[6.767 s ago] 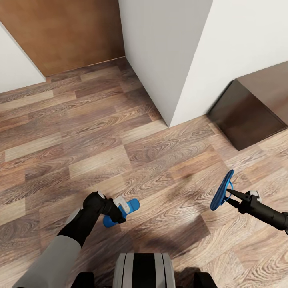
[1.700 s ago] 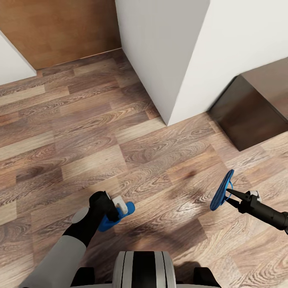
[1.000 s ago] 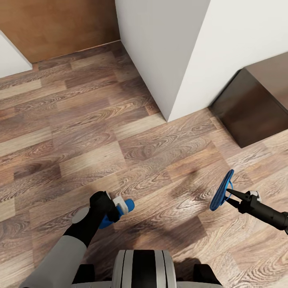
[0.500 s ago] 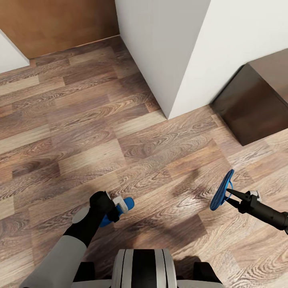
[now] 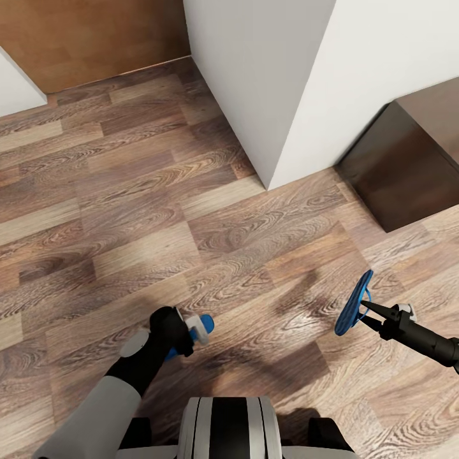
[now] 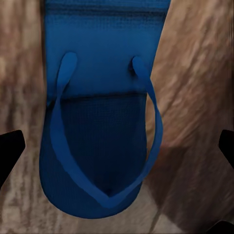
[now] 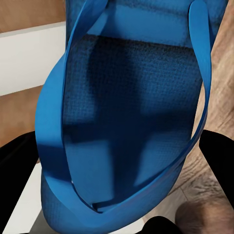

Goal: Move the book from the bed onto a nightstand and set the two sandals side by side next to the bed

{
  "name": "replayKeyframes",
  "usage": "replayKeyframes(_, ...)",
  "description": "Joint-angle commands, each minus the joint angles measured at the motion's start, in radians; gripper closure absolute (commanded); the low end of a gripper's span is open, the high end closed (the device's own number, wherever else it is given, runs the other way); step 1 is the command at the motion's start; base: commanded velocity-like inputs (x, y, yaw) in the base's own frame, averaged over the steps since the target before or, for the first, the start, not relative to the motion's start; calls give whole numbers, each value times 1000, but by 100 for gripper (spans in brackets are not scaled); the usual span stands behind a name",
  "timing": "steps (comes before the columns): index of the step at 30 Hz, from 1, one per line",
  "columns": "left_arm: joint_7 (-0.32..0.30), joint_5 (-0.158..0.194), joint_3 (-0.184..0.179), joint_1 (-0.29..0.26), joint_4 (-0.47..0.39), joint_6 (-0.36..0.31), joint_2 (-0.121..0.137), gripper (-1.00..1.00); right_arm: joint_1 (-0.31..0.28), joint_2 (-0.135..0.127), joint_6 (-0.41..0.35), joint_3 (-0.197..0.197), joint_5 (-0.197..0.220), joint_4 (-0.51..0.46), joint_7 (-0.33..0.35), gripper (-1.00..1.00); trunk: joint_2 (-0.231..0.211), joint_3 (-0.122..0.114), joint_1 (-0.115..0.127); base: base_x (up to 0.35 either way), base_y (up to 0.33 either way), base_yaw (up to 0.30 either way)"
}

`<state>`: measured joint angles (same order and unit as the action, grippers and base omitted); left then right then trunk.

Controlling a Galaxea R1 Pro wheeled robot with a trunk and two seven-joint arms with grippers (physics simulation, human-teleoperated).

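Note:
One blue sandal (image 5: pixel 206 324) lies flat on the wood floor just under my left gripper (image 5: pixel 193 332), which mostly hides it. In the left wrist view that sandal (image 6: pixel 105 146) sits strap-up between the two fingertips (image 6: pixel 9 151), which stand wide apart and clear of it, so the gripper is open. My right gripper (image 5: pixel 365 310) is shut on the strap of the other sandal (image 5: pixel 351 305), holding it on edge above the floor. The right wrist view shows this sandal (image 7: pixel 126 122) close up. The book and the bed are out of view.
A white wall corner (image 5: pixel 274 108) juts toward me at centre. A dark brown wooden piece of furniture (image 5: pixel 408 172) stands against the wall at right. A brown wooden panel (image 5: pixel 95 38) is at the far left. My base (image 5: pixel 229 427) is at the near edge.
My left arm has shifted slightly to the right and nearer, while the sandal under it stayed in place. The right arm and its sandal have not moved. The view has drifted a little.

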<state>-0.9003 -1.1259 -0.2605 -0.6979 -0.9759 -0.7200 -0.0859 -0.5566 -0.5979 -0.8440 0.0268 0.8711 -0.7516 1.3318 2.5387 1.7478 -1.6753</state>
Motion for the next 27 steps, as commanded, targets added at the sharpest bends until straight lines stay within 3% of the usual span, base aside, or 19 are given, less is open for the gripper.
replayKeyframes(1, -8, -8, -10, 0, -1, -7, 0, -100, 0, 0, -7, -1, 5, 0, 0, 100, 0, 1, 0, 0, 0, 0)
replayKeyframes(7, -8, -9, -25, 1, -1, -17, 0, -100, 0, 0, -8, -1, 5, 0, 0, 100, 0, 1, 0, 0, 0, 0)
replayKeyframes(27, -8, -9, -25, 2, -1, -18, 0, -100, 0, 0, -7, -1, 5, 0, 0, 100, 0, 1, 0, 0, 0, 0)
